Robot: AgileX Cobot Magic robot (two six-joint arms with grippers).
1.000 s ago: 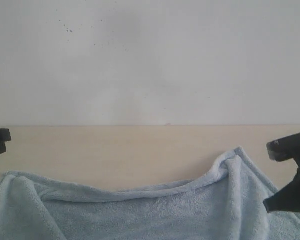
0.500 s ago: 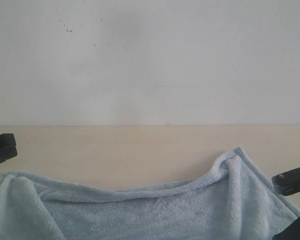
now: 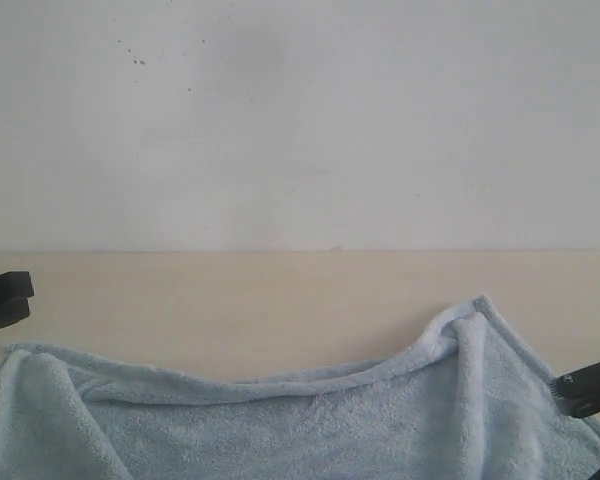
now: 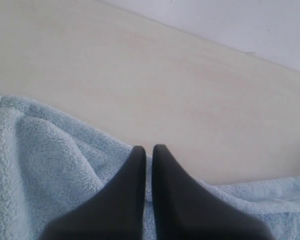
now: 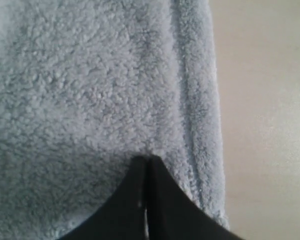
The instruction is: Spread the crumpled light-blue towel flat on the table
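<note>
The left gripper [image 4: 147,148] is clenched, its tips meeting in the air above the towel [image 3: 310,430], which lies rumpled on the table [image 3: 280,300]. The right gripper [image 5: 146,160], also clenched, touches the towel beside its hem.

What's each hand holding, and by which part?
Left hand holds nothing, shut in the air above the towel; right hand is shut beside its side hem, hold unclear.

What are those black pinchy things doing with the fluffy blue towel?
Two robot arms are working on spreading the towel flat on the table. The left gripper is shut in the air above the towel. The right gripper is shut too, its tips on the cloth beside the hem. The towel is rumpled, with folds along its far side.
</note>
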